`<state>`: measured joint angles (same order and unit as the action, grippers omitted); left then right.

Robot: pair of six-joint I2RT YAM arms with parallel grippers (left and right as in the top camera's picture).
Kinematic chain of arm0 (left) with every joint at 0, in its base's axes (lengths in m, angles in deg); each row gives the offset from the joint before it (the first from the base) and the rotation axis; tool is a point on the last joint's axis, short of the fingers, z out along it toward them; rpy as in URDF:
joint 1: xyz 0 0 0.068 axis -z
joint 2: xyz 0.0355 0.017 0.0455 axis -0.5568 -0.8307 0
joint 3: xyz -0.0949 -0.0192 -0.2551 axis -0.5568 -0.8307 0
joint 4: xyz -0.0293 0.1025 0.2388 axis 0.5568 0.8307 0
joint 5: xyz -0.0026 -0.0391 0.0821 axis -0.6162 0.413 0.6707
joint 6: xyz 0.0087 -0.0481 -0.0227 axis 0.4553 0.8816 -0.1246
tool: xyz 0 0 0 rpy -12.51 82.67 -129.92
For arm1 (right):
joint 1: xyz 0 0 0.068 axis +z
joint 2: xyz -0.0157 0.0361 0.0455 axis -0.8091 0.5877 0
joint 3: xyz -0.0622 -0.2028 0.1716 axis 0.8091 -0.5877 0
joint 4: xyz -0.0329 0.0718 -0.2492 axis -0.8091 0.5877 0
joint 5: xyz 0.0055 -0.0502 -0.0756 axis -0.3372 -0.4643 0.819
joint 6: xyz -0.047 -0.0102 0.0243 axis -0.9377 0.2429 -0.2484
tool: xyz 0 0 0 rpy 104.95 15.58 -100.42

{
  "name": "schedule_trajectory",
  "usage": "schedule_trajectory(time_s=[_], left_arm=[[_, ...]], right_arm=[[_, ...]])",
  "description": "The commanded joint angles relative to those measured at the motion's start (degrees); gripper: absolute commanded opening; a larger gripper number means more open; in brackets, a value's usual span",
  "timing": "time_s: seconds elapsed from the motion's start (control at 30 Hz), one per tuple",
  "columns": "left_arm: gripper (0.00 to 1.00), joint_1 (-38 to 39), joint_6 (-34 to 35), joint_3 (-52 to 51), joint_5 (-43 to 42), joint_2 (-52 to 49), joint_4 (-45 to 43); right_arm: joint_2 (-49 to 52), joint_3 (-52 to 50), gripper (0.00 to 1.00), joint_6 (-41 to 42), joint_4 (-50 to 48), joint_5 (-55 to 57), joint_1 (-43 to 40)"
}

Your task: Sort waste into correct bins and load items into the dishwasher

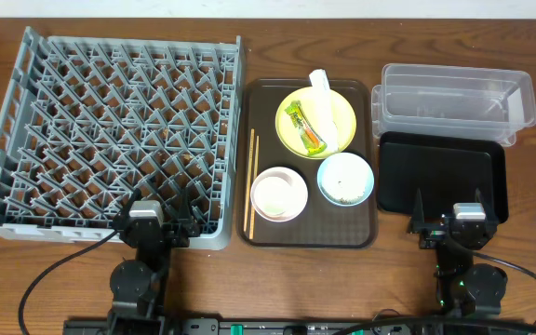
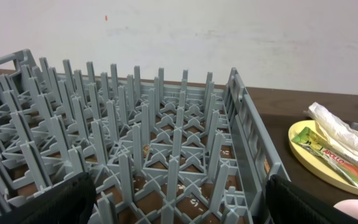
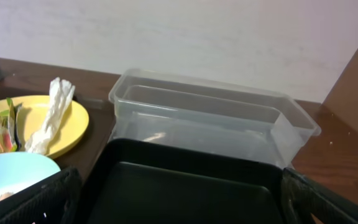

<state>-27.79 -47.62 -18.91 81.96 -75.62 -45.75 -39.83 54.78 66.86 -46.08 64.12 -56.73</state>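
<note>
The grey dishwasher rack (image 1: 233, 112) fills the left of the table. My left gripper (image 1: 160, 201) hangs open over its near edge, nothing between its fingers (image 2: 48, 202). On the yellow plate (image 1: 345, 116) lie the green-and-orange wrapper (image 1: 305, 127) and the white paper strip (image 1: 325, 98). Chopsticks (image 1: 252, 181), a pinkish-white bowl (image 1: 258, 191) and a light blue bowl (image 1: 368, 181) with white food scraps (image 1: 345, 186) sit nearby. The clear tub (image 1: 454, 98) and the black tray (image 1: 443, 175) are at the right. My right gripper (image 1: 448, 207) is open over the black tray's near edge.
Plate, bowls and chopsticks all rest on a dark brown serving tray (image 1: 310, 228) between the rack and the bins. A pale wall runs behind the table. In the left wrist view, small white grains lie on the wood under the rack's pegs (image 2: 179, 186).
</note>
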Motion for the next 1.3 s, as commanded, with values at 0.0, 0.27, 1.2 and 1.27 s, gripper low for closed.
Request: schedule_trajectory(time_s=[0.0, 0.27, 1.2, 1.27], left_arm=[[0.9, -0.35, -0.35, -0.87, 0.5, 0.35, 2.49], [0.9, -0.35, 2.43, -0.87, 0.5, 0.35, 2.47], [0.9, -0.35, 3.32, 35.17, 0.33, -36.22, 29.14], [0.9, -0.35, 3.32, 37.42, 0.31, -38.45, 32.02]], right_arm=[[-0.26, -0.09, 0.99, -0.42, -0.11, -0.94, 0.66], [-0.11, -0.09, 0.99, -0.07, -0.39, -0.63, 0.66], [41.83, 37.38, 0.99, 12.04, 15.85, -6.19, 0.66], [46.99, 42.23, 0.99, 12.04, 18.29, -8.13, 0.66]])
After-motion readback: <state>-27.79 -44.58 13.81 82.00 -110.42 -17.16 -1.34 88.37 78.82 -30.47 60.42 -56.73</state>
